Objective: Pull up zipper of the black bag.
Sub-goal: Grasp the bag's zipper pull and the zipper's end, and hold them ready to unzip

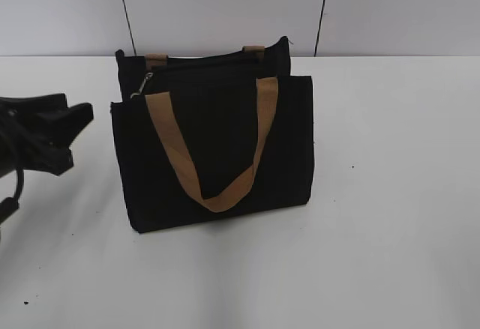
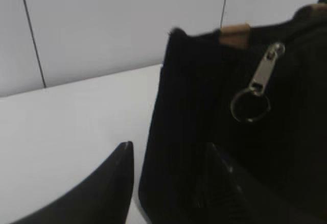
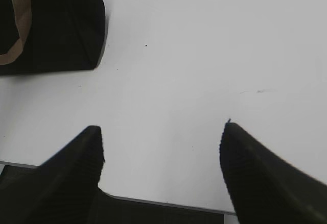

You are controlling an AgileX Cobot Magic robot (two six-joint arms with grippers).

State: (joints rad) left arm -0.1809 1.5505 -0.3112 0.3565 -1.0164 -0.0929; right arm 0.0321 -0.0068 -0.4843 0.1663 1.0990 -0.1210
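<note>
Both grippers are spread apart, holding nothing: left gripper beside the black bag mid-table, near the far edge; right gripper over bare table. Zipper hangs at the bag's top-left corner.

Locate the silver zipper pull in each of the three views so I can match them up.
Exterior view: zipper pull hangs at the upper left corner of the black bag, just left of the tan handle.
Left wrist view: zipper pull in the upper right, its ring dangling against the bag, above the open left gripper.
Right wrist view: not in it; only the bag's lower corner shows.
Shared landmark: the black bag.
</note>
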